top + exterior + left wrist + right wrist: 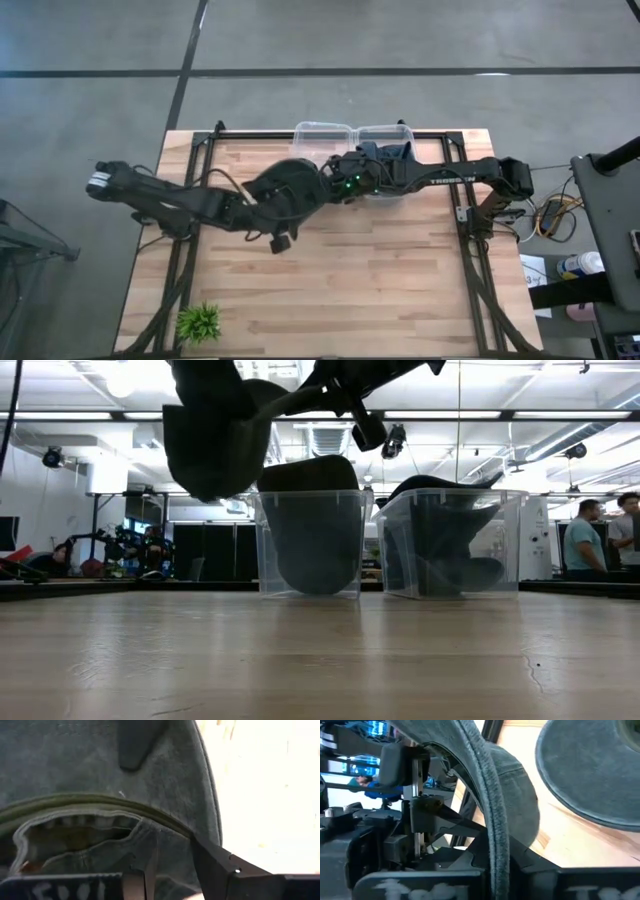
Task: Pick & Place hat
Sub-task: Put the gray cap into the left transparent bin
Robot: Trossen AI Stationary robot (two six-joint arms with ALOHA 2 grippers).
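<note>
Wooden table (330,290), two clear bins (352,135) at twelve o'clock, dark hat (290,190) (318,192) held aloft beside part-open left gripper, right gripper (340,180) clamped on its brim.

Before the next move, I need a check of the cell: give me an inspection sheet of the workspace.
Surface: wooden table, bare in the middle.
Job's things: dark hat held up off the table, in front of the left bin; right bin holds dark hats. Both bins stand at the far edge.
Clutter: small plant at the near left corner.
Grippers: left gripper part open at the hat; right gripper shut on its brim, close beside it.
Cables: loose bundle off the table's right side.
Surroundings: people in the room behind, away from the table.
</note>
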